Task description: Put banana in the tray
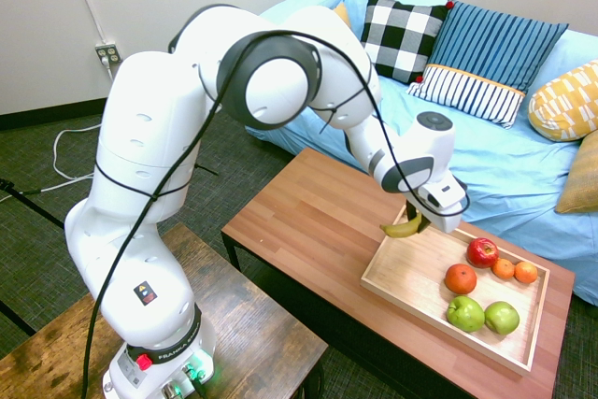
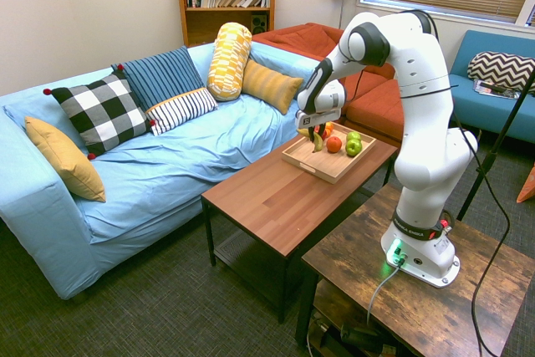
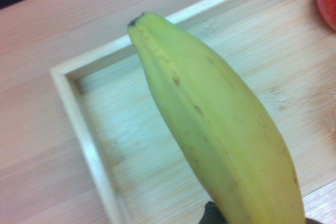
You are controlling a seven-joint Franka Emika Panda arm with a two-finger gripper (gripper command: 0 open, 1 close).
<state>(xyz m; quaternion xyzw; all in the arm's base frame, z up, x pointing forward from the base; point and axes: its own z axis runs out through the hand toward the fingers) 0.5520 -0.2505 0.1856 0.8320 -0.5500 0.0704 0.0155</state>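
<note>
A small yellow banana (image 1: 403,228) hangs from my gripper (image 1: 420,223), which is shut on it just above the far-left corner of the pale wooden tray (image 1: 402,279). In the second exterior view the banana (image 2: 318,141) hangs over the tray (image 2: 311,159) at the left end of the tray. The wrist view shows the banana (image 3: 210,129) large and close, its dark tip over the tray's corner (image 3: 79,108), with bare tray floor beneath it.
The tray holds a red apple (image 1: 482,251), three oranges (image 1: 460,278) and two green apples (image 1: 465,313) at its far end. It sits on a reddish-brown table (image 1: 308,221). A blue sofa (image 1: 505,156) with cushions stands behind.
</note>
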